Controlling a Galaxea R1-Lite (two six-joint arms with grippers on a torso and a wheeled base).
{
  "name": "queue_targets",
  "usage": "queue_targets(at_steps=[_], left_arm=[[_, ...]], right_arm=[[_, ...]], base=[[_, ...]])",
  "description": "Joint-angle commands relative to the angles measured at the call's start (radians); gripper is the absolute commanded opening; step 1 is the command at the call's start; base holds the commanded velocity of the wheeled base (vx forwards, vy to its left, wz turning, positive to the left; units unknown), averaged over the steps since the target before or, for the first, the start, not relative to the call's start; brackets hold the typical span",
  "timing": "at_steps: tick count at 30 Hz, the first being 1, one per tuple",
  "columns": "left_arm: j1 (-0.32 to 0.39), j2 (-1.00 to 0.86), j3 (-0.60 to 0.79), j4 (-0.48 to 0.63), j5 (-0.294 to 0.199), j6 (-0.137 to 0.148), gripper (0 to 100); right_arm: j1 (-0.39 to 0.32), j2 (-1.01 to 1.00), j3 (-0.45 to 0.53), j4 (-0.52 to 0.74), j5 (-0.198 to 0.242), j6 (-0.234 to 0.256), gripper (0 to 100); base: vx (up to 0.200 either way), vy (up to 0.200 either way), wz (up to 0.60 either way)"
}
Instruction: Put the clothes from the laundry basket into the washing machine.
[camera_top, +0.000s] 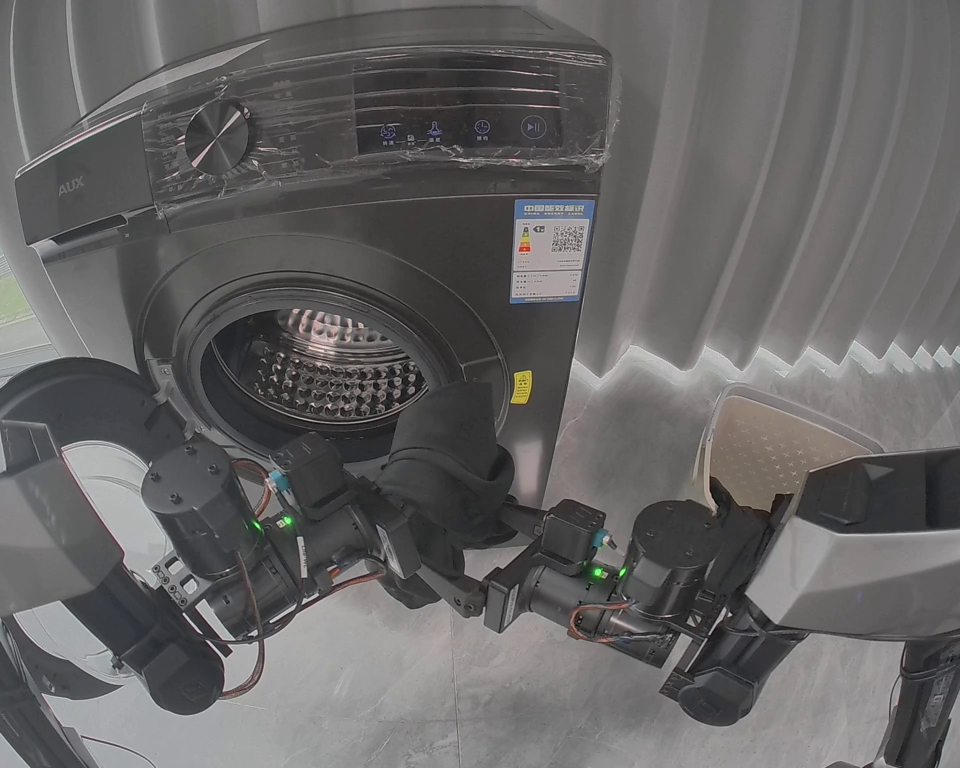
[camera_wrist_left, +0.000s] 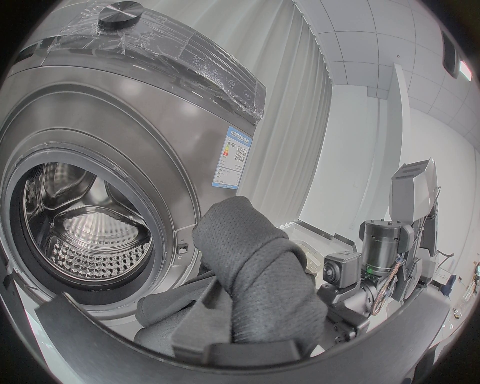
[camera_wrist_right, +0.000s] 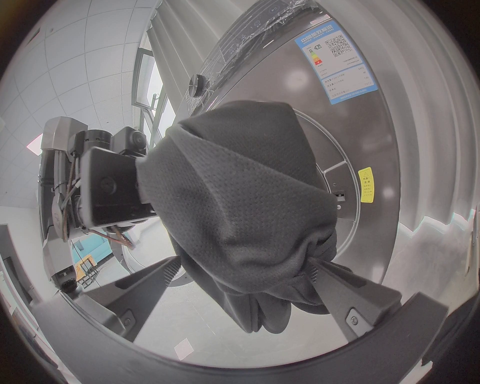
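Laundry hangs just short of its goal: a dark garment (camera_top: 445, 460) is bunched in the air in front of the washing machine (camera_top: 450, 240), beside the lower right of the round opening and not yet inside. From where I stand the left claw (camera_top: 420, 535) is clamped on the cloth from the side and seems to carry it, and the cloth rolls out of that grip in a thick fold. The right claw (camera_wrist_right: 242, 265) sits lower with its fingers (camera_wrist_right: 345, 295) wide apart. The bundle sags between them and one tip touches the fold, so I judge it is steadying rather than pinching. Two arms make sense here, since something this limp could trail and catch on the rim. The door (camera_top: 70, 420) is swung wide to the left, out of the way, and the drum (camera_top: 330, 370) shows as shiny metal, ribbed and dotted with rows of small holes. The garment is a soft knit with a fine pitted surface, matt against the brushed grey front. Crinkled plastic film (camera_top: 400, 110) covers the control panel. The laundry basket (camera_top: 775, 445), pale plastic with a rounded rim, stands on the floor (camera_top: 400, 700) to the right, near the pleated curtain (camera_top: 800, 180).
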Motion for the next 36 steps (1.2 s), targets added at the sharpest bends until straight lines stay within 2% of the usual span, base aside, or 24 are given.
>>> queue_targets(at_steps=[1,7,14,22,23,36], left_arm=[[-0.002,0.002,-0.001,-0.002,0.001,-0.001,0],[-0.01,0.003,-0.001,-0.002,0.006,-0.004,0],[-0.021,0.003,-0.001,-0.002,0.009,-0.016,0],[-0.022,0.017,-0.017,-0.002,0.043,-0.018,0],[-0.022,0.017,-0.017,-0.002,0.046,-0.018,0],[-0.019,0.019,-0.023,-0.001,0.049,-0.022,0]], right_arm=[[-0.002,0.059,-0.054,0.0,0.001,0.0,100],[0.015,0.083,-0.113,0.0,0.007,0.001,100],[0.001,0.116,-0.148,0.0,0.005,0.003,100],[-0.001,0.12,-0.177,0.0,-0.002,0.004,100],[-0.001,0.12,-0.177,-0.002,-0.001,0.004,0],[0.025,0.106,-0.15,-0.002,-0.016,0.007,0]], base=[[0.0,0.0,0.0],[0.0,0.0,0.0],[0.0,0.0,0.0],[0.0,0.0,0.0],[0.0,0.0,0.0],[0.0,0.0,0.0]])
